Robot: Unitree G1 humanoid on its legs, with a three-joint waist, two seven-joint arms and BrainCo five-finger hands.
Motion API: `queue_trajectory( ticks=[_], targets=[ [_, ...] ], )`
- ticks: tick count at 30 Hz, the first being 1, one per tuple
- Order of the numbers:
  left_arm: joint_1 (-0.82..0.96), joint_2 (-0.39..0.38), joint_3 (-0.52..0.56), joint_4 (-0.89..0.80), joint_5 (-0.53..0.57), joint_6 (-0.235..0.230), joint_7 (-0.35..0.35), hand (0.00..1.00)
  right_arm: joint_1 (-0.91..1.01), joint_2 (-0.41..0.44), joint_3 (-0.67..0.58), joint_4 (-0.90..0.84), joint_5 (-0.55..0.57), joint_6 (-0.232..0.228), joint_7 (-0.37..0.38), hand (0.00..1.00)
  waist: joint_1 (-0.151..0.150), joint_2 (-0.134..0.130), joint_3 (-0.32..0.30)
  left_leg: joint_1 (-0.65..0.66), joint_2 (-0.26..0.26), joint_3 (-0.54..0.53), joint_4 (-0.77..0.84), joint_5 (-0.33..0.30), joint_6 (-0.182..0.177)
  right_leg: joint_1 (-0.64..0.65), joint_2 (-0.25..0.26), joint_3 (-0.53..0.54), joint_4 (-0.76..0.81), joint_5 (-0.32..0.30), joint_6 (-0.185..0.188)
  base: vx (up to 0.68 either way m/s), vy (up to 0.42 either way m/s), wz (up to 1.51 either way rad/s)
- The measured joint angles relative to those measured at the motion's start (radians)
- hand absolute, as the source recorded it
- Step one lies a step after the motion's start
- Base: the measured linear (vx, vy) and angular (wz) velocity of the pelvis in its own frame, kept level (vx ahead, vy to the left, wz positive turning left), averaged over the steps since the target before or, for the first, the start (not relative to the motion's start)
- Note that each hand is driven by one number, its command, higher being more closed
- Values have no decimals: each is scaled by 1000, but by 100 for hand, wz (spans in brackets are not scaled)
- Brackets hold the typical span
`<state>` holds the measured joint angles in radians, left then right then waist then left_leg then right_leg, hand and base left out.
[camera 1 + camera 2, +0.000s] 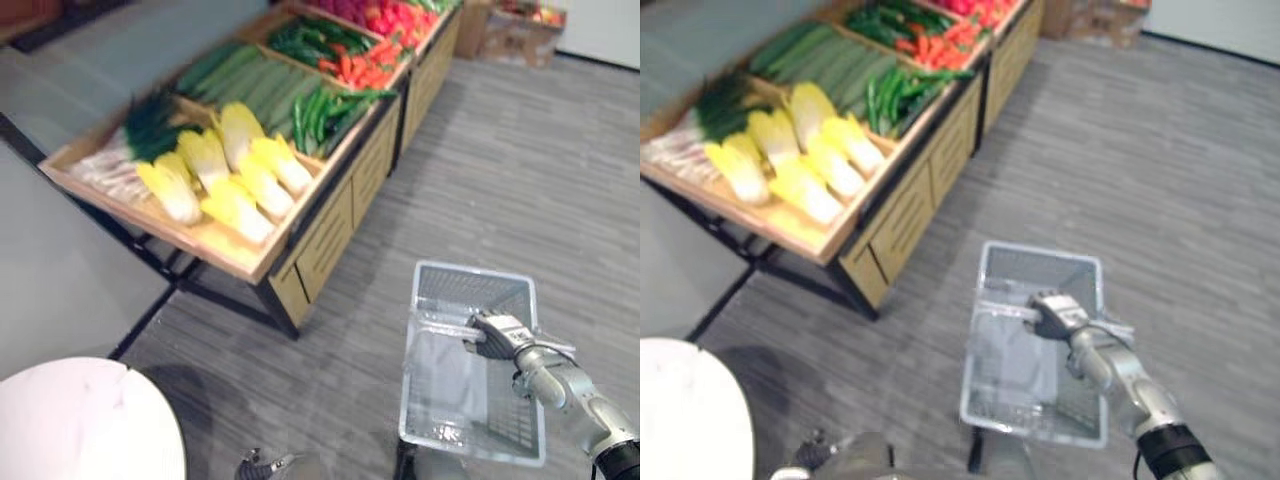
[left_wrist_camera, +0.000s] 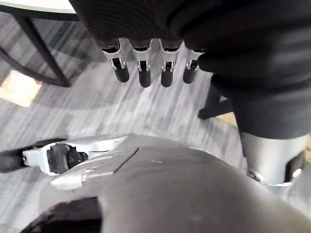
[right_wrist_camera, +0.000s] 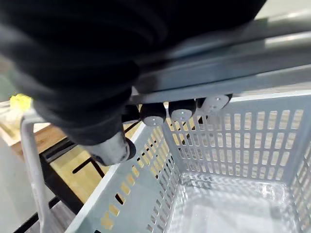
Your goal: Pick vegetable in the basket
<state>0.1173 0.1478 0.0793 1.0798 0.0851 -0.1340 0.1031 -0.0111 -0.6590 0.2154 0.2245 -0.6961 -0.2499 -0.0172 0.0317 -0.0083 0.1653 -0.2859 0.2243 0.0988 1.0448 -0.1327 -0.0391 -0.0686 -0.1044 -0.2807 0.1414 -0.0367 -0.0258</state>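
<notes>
Vegetables (image 1: pixel 230 170) are laid on the stand (image 1: pixel 330 240), far left. The basket (image 1: pixel 470 290), near right, is held by the right hand (image 1: pixel 497 336), fingers (image 3: pixel 153 114) curled round its handle (image 1: pixel 435 325). The left hand (image 2: pixel 144 73) is opened, fingers straight and apart.

At five o'clock, the slotted plastic basket (image 1: pixel 470 290) is pale grey, on a grey, finely streaked plank floor (image 1: pixel 520 180). At ten o'clock, leafy cabbages (image 1: pixel 240 190) show yellow and white on a tan wooden stand (image 1: pixel 330 235). Towards twelve, long cucumbers (image 1: pixel 320 115) are green and carrots (image 1: pixel 355 68) orange.

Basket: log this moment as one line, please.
right robot hand: shut on handle of basket | basket: empty | left robot hand: open, idle | vegetables: on stand, none picked
</notes>
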Motion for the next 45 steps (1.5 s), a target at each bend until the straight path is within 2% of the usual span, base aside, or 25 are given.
queue_trajectory(
  ticks=[2, 4, 5, 6, 7, 8, 10, 11, 14, 17, 18, 19, 20, 21, 23, 26, 31, 32, 34, 35, 36, 37, 38, 40, 45],
  targets=[
    [0, -1, 4, -12, 0, 0, 1, 0, 16, 1, -21, 4, 3, 2, -8, 100, 0, 7, -2, -82, 6, 57, -81, -19, 8, 56, -10, -28, -39, -18, 29, 318, -4, 34],
    [-4, -2, 6, -18, 0, 2, 3, 0, 42, 10, -32, 18, 8, 3, -10, 100, 1, 10, -1, -112, -9, 141, -355, -15, -1, 94, -27, -63, -57, -34, 58, 324, 133, 44],
    [-6, -7, 5, -17, 1, 5, 3, 0, 67, 12, -42, 17, 8, 3, -11, 100, -1, 17, -6, -107, -24, 177, -521, 31, 2, 111, -31, -85, -63, -48, 79, 323, 174, 61],
    [-3, -16, 5, -13, 2, 9, 4, 0, 94, 10, -55, 17, 8, 4, -11, 100, -3, 32, -13, -97, -38, 201, -676, 123, -6, 127, -25, -105, -68, -60, 99, 367, 203, 61],
    [12, -29, 5, -10, 8, 12, 5, 0, 118, 7, -62, 22, 8, 5, -11, 100, -2, 68, -28, -73, -47, 212, -823, 212, 69, 152, -1, -118, -71, -85, 134, 368, 194, 78],
    [0, -23, 6, 1, 11, 15, 5, 0, 123, 39, -56, 29, 7, 15, -10, 100, -5, 27, -31, -48, -102, 212, -877, 226, 74, 164, -37, -131, -79, -94, 144, 361, 182, 61],
    [-3, 4, 6, -6, 17, 12, 6, 0, 105, 40, -51, 19, 7, -2, -10, 100, 3, -11, -25, -43, -152, 212, -894, 213, 85, 184, -66, -118, -111, -93, 146, 314, 154, 48],
    [0, 4, 8, 0, 17, 14, 7, 0, 84, 42, -51, 24, 7, -1, -10, 100, 7, -17, -25, -36, -170, 216, -884, 198, 107, 195, -84, -101, -112, -86, 158, 290, 154, 26],
    [7, 6, 8, 24, 19, 14, 8, 0, 41, 52, -51, 37, 7, -7, -15, 100, 27, -21, -24, 14, -182, 248, -887, 159, 102, 191, -117, -39, -59, -77, 172, 183, 104, -29],
    [25, 12, 5, 37, 47, 14, 9, 0, 25, 78, -51, 106, 7, -17, -22, 100, 26, -22, -25, 106, -178, 277, -961, 127, 90, 66, -153, 48, 255, -64, 191, 128, 81, -45],
    [36, 28, -2, 33, 49, 14, 9, 0, 35, 103, -50, 129, 7, -17, -24, 100, 14, -38, -25, 142, -184, 278, -995, 125, 93, -13, -171, 91, 419, -17, 235, 159, 73, -13],
    [41, 47, -14, 35, 49, 17, 9, 0, 35, 127, -52, 151, 0, -14, -38, 100, 1, -51, -24, 175, -190, 272, -1021, 125, 93, -74, -177, 134, 537, 52, 234, 178, 65, -2],
    [43, 54, -16, 35, 49, 18, 8, 0, 31, 133, -54, 152, -1, -11, -50, 100, -3, -55, -25, 184, -189, 268, -1026, 125, 94, -94, -179, 145, 586, 48, 238, 191, 36, 13],
    [39, 54, -15, 33, 48, 22, 8, 0, 31, 130, -57, 158, -11, -10, -62, 100, -8, -53, -24, 197, -185, 252, -1022, 115, 105, -117, -183, 139, 635, 4, 206, 193, 4, 29],
    [30, 53, -12, 27, 47, 22, 8, 0, 30, 133, -57, 196, -14, 1, -63, 100, -9, -52, -25, 209, -172, 218, -1006, 100, 102, -120, -183, 85, 610, -76, 172, 189, -24, 45],
    [21, 50, 4, 14, 44, 20, 8, 0, 25, 134, -56, 241, -14, 22, -61, 100, -1, -46, -25, 194, -142, 157, -960, 75, 66, -124, -188, 76, 416, -90, 149, 179, -111, 56],
    [-3, 64, 3, 34, 35, 20, 14, 0, 13, 135, -94, 254, -14, 40, -60, 100, -1, -47, -35, 101, -92, -10, -894, 60, -45, -200, -191, 353, 207, -68, 181, 158, -364, 88],
    [-6, 72, 4, 34, 18, 17, 20, 0, 15, 139, -94, 255, -14, 42, -60, 100, 0, -63, -39, 92, -82, -63, -896, 80, -84, -184, -196, 349, 149, -48, 218, 124, -589, 113],
    [-3, 89, 19, 37, -3, 12, 28, 0, 15, 164, -94, 256, -14, 43, -60, 100, 0, -101, -55, 78, -79, -118, -910, 97, -132, -166, -197, 286, 86, 12, 246, 78, -599, 97],
    [-19, 52, 56, 57, -4, 14, 37, 0, -6, 161, -98, 285, -13, 49, -62, 100, 5, -44, -58, 54, -11, -162, -918, 115, -167, -154, -137, 213, 88, -42, 246, 30, -544, 68],
    [-13, 24, 65, 64, -4, 13, 41, 0, -19, 158, -100, 298, -13, 56, -62, 100, 3, -7, -61, 40, 34, -169, -926, 138, -176, -151, -96, 179, 80, -32, 229, 15, -685, 51],
    [-4, -16, 91, 69, -15, 13, 44, 0, -26, 153, -98, 304, -12, 61, -61, 100, 11, 13, -54, 40, 77, -133, -956, 209, -156, -148, -54, 143, 98, -60, 183, -4, -612, 65],
    [2, -25, 113, 74, -43, 16, 48, 0, -15, 152, -98, 306, -11, 62, -61, 100, 5, 21, -53, 35, 96, -75, -978, 327, -101, -134, -38, 92, 120, -81, 148, -3, -599, 66],
    [4, -19, 115, 72, -44, 22, 46, 0, 11, 141, -99, 305, -10, 58, -61, 100, -3, 9, -45, 32, 97, 10, -963, 388, -37, -99, -38, 40, 120, -96, 122, -20, -422, 81],
    [9, -25, 111, 52, -43, 29, 46, 0, 73, 135, -102, 305, -10, 58, -61, 100, -7, 10, -45, 91, 21, 140, -909, 245, -54, -71, -36, -15, 105, -120, 84, -57, -158, 38]
  ],
)
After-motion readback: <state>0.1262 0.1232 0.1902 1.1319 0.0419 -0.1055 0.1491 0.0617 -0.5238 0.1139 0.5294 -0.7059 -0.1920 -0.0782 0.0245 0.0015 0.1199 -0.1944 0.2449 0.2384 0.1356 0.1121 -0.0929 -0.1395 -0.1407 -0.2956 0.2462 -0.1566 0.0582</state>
